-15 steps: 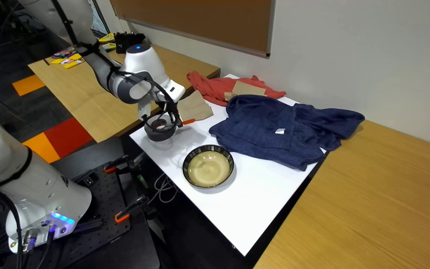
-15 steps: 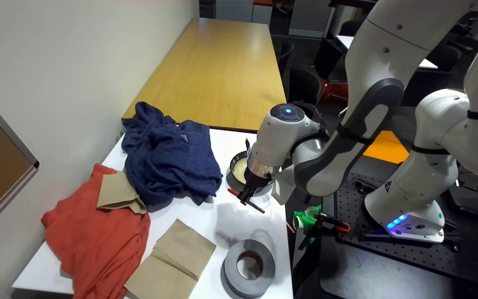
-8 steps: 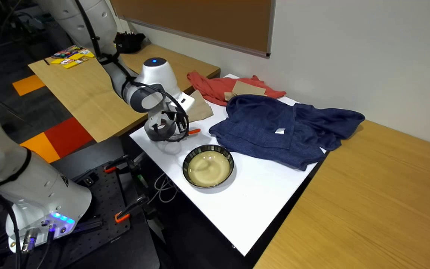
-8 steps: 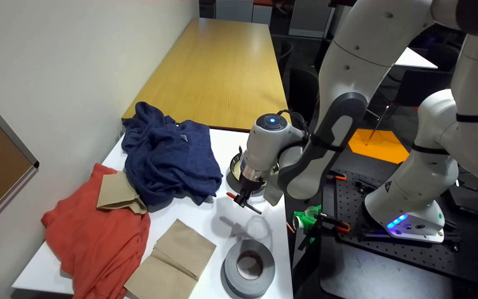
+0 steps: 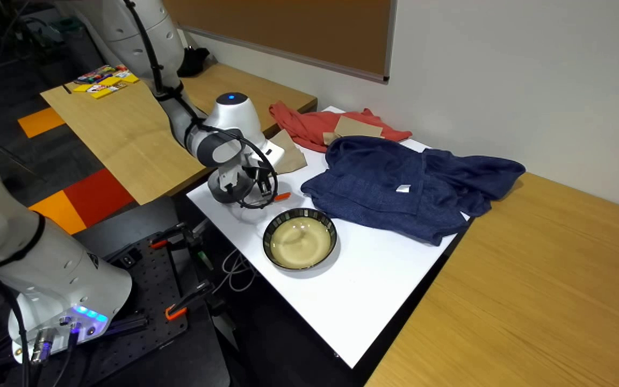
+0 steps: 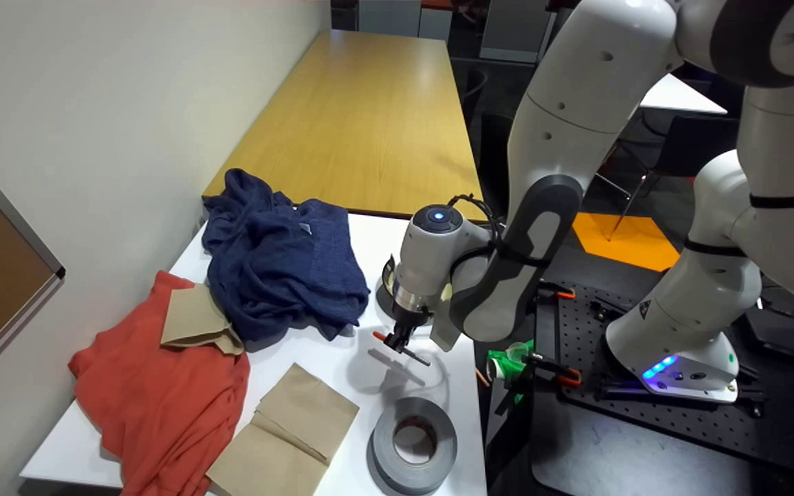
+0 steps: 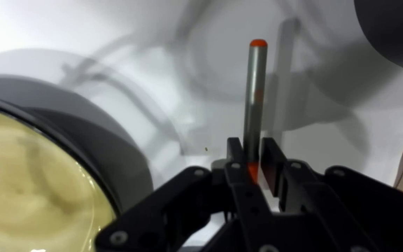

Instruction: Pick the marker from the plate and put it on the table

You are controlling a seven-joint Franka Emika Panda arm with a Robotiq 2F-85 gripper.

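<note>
The marker (image 7: 256,77) is in my pincer (image 7: 252,148), whose two fingers (image 7: 235,150) are opening around its grey barrel toward one orange end; the rest of the barrel juts out ahead, tipped in orange too. I have it just above the worktop (image 5: 363,306), between the plate (image 5: 300,243) and the tape (image 6: 389,444), its shadow (image 6: 397,368) lying apart from it on the white surface. The plate, dark-rimmed and tan inside, stands right side up near the pincer; in an exterior view my arm (image 6: 555,131) hides much of it. On the opposite side, the tape lies flat, a grey roll. Near that I see folded brown paper (image 6: 283,434). Farther out, a blue cloth (image 6: 287,272) lies rumpled, mostly on the worktop, and next to it a red cloth (image 6: 163,393) with a second piece of paper (image 6: 197,317) on top. Past the worktop's edges stand wooden tables (image 5: 535,290), one at each end, and a brown board (image 5: 288,27) hangs on the wall (image 5: 503,80).
</note>
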